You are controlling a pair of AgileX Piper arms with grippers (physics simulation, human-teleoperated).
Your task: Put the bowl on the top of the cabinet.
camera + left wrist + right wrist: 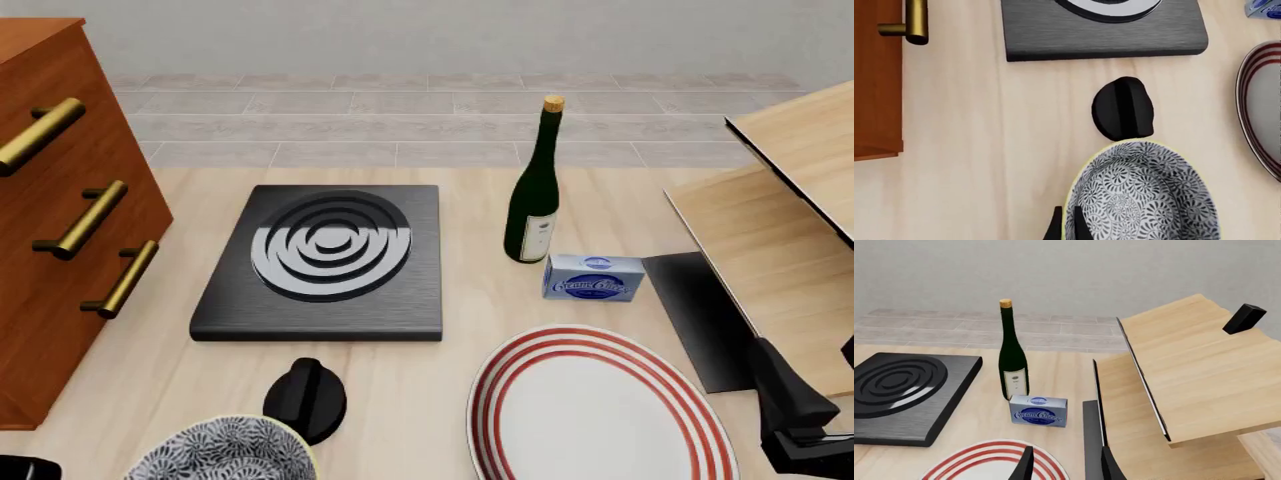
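The left gripper (1066,225) pinches the rim of the bowl (227,450) at the front view's lower left, fingers either side of the wall for lifting to the cabinet (60,215) at left, while the right gripper (1064,465) hangs spread and empty.

- You can read "Cream Cheese" in blue script on the small blue-and-white box (1039,411), which stands just beside the wine bottle (1013,352).
- The bottle's pale label (1016,381) carries marks too small for you to read.
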